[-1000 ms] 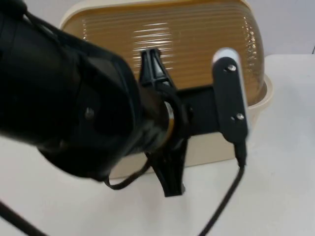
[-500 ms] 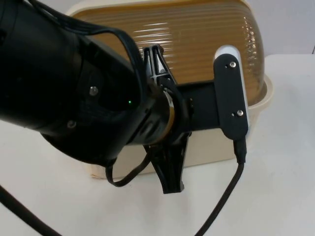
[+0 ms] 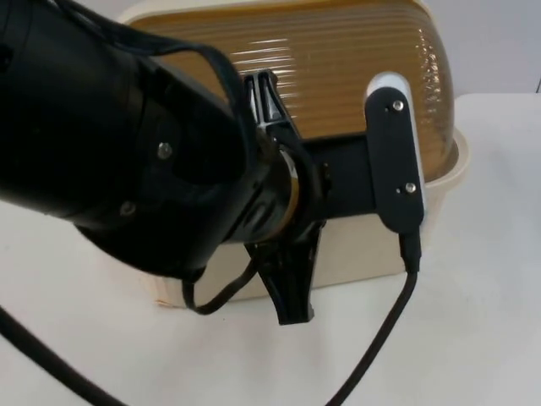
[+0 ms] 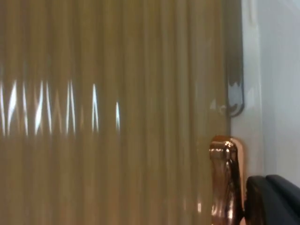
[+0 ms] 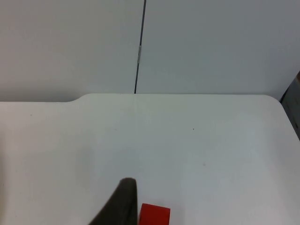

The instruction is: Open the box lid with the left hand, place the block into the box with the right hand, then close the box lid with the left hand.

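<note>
So my left arm is parked right over the box (image 3: 363, 254), big black bulk of it covering the near-left part in the top view. The box is cream plastic with a ribbed amber dome lid (image 3: 338, 76), and that lid is down on the base. My left pincer (image 3: 283, 199) sits against the near side of the lid, one black finger poking up over the ribs and the other pointing down in front of the cream wall toward the worktop (image 3: 473, 338), so the fingers are spread apart with nothing clamped between them. From my left wrist, the amber ribs of the lid (image 4: 112, 117) are up close, with a shiny copper-coloured handle (image 4: 226, 180) at the lid's edge and one fingertip (image 4: 272, 199) just beside it.

My right arm is waiting off to the side. Its wrist looks over bare white worktop (image 5: 187, 140) toward the grey partition wall (image 5: 211, 42), with the red block (image 5: 154, 215) just beside a dark fingertip (image 5: 123, 201). Can't tell if the right pincer is apart or together.
</note>
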`<move>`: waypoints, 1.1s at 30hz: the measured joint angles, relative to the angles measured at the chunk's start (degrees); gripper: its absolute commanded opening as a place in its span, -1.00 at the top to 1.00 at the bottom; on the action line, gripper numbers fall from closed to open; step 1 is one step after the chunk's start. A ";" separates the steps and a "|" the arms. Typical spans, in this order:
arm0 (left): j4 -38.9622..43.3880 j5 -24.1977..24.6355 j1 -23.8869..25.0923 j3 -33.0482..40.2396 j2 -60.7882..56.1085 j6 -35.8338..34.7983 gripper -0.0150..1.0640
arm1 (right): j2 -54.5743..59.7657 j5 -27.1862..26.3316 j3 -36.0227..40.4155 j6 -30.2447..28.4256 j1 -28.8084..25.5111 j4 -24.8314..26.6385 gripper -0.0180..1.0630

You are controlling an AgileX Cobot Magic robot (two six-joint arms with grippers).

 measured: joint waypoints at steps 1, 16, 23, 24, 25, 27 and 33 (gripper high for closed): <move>-0.98 0.00 0.00 -0.49 0.28 0.86 0.98 | 0.00 0.00 0.00 0.00 0.00 0.00 -0.98; -2.92 1.30 -0.13 -1.74 1.98 3.63 0.98 | 0.00 0.00 0.00 -0.13 0.00 0.00 -0.98; -2.96 3.05 -0.33 -1.88 1.98 3.71 0.98 | 0.00 0.00 0.00 -0.23 0.00 0.00 -0.98; -2.96 3.05 -0.33 -1.88 1.98 3.71 0.98 | 0.00 0.00 0.00 -0.23 0.00 0.00 -0.98; -3.11 3.30 -0.33 -1.94 1.98 3.71 0.98 | 0.00 0.00 0.00 -0.23 0.00 0.00 -0.98; -3.25 3.79 -0.41 -2.10 1.98 3.71 0.98 | 0.00 0.00 0.00 -0.23 0.00 0.00 -0.98; -3.25 7.14 -0.04 -2.34 1.98 3.75 0.98 | 0.00 -0.03 0.00 -0.23 0.00 0.00 -0.98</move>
